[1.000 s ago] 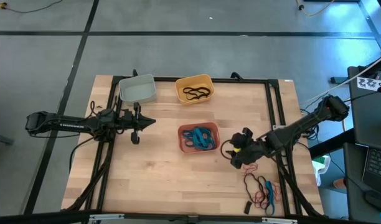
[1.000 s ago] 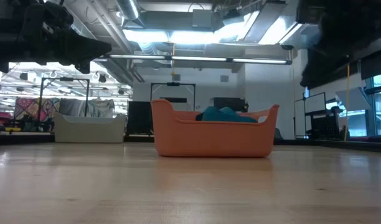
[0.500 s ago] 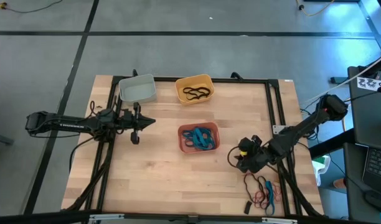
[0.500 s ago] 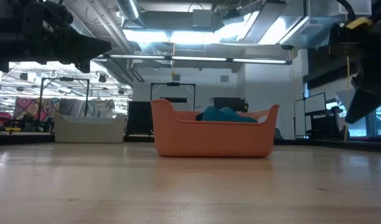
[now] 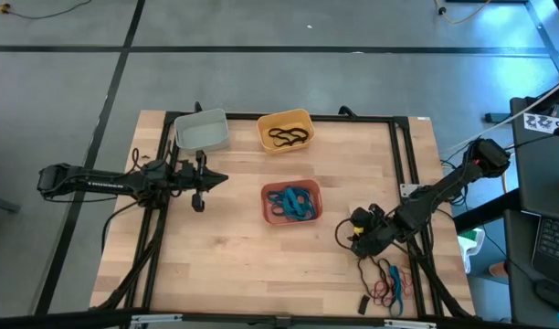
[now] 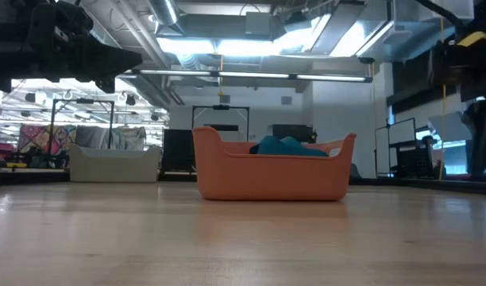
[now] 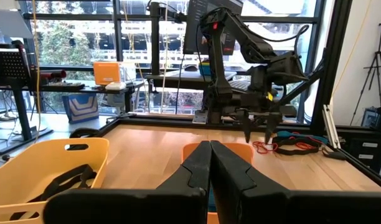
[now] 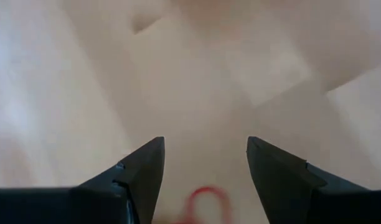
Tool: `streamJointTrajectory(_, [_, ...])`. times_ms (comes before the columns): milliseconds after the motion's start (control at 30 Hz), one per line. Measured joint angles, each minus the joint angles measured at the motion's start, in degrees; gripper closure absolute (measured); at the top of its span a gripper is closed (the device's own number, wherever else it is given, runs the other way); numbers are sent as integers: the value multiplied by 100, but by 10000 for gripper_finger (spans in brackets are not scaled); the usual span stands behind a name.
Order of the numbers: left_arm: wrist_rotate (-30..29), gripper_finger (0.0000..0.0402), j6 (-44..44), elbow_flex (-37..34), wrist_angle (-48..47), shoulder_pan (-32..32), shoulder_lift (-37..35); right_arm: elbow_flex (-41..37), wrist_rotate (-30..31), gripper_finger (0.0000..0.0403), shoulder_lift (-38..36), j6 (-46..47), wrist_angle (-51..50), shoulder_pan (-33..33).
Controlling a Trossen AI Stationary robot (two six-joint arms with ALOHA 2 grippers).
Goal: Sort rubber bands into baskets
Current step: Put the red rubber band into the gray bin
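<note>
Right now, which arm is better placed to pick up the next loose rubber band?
The right: its open pincer hangs just above the loose bands, while the shut left pincer waits near the grey basket.

We see a table (image 5: 234, 265) of pale wood planks, smooth w/ a soft sheen in the low view. The baskets look like moulded plastic, matt to semi-gloss: salmon-red basket (image 6: 271, 179), yellow-orange basket (image 5: 285, 131), pale grey-white basket (image 5: 203, 131). The rubber bands (image 5: 387, 280) look thin, floppy, rubbery. Both arms are dark, matt, prob. plastic/metal; the right gripper (image 8: 203, 168) has smooth black fingers (image 8: 141, 171). Table frame (image 5: 400, 160) looks like black metal.
</note>
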Motion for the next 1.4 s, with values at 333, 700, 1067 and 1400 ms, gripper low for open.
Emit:
streamJointTrajectory(333, [-115,396,-13,2,12,4,-1,-143,-730,173,2,498,574,532])
streamJointTrajectory(700, [-154,396,-70,0,14,4,-2,-143,-296,173,191,880,-243,737])
streamJointTrajectory(1067, [-153,396,-113,0,13,4,-1,-127,-192,173,824,728,-17,743])
streamJointTrajectory(1400, [-151,396,-111,1,12,4,-2,-128,-64,241,967,542,-68,741])
